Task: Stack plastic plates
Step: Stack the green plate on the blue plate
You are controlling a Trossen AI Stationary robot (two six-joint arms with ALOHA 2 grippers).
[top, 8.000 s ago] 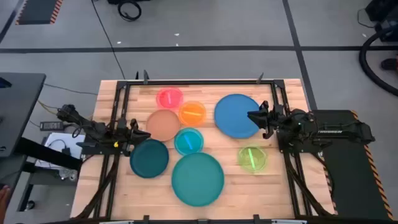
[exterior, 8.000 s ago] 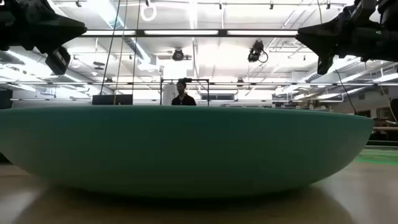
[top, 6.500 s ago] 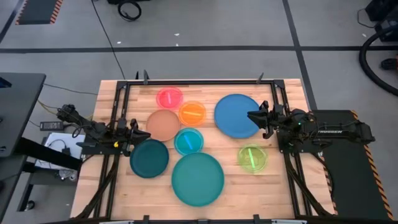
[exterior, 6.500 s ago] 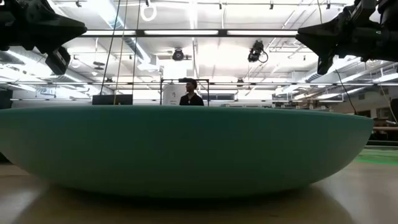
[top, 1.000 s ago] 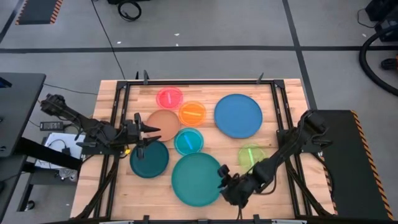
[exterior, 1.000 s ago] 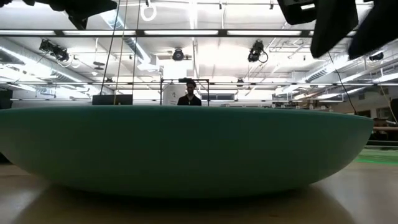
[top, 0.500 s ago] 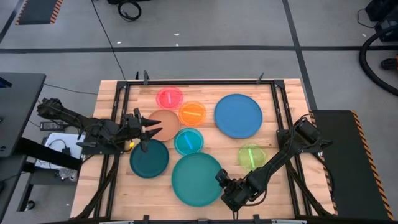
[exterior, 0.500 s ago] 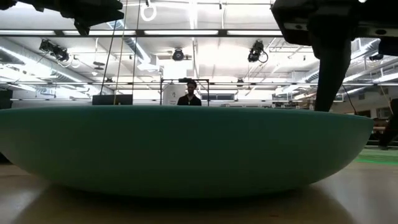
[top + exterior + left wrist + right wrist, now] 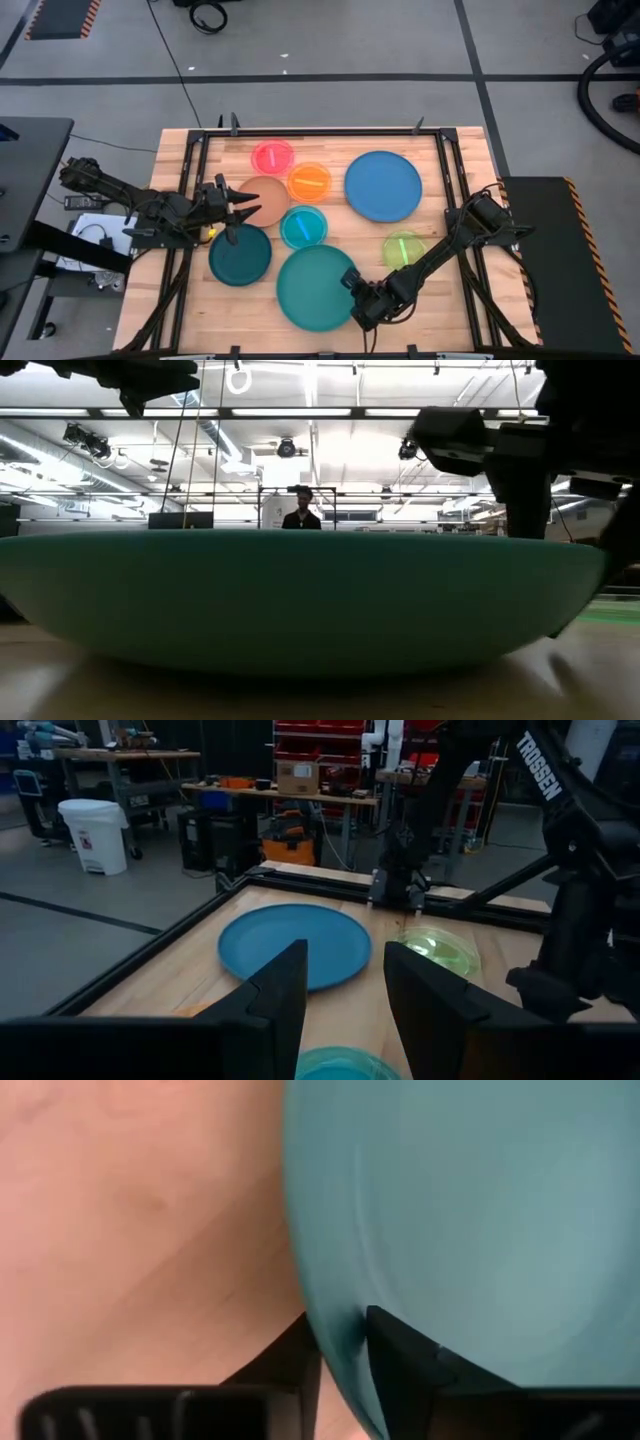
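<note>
A: From above, where are the plates?
B: The teal plate (image 9: 317,287) lies flat near the table's (image 9: 470,150) front edge, about mid-width. The right gripper (image 9: 352,289) is at its right rim. The blue plate (image 9: 383,186) sits toward the back right, the lime one (image 9: 403,250) between it and the right arm. Pink (image 9: 272,157) and orange (image 9: 310,182) lie near the back edge, tan (image 9: 263,201) and cyan (image 9: 303,227) mid-table, dark teal (image 9: 240,254) toward the left edge.

A: And the left gripper (image 9: 247,207)?
B: Over the tan plate's left part, fingers spread, holding nothing.

A: The low view?
B: The teal plate (image 9: 300,600) fills the width, rim level. The right gripper (image 9: 530,510) hangs dark over its right end. A person (image 9: 301,510) stands far behind.

A: The left wrist view?
B: Its fingers (image 9: 280,990) stand apart with a gap between, empty. Past them lie the blue plate (image 9: 295,942) and the lime one (image 9: 438,948); the cyan rim (image 9: 345,1065) shows just beyond the fingertips. The right arm (image 9: 560,830) reads "TROSSEN".

A: The right wrist view?
B: One finger (image 9: 295,1355) is under the teal plate's (image 9: 470,1230) rim, the other (image 9: 400,1350) on top, narrow, pinching the edge.
</note>
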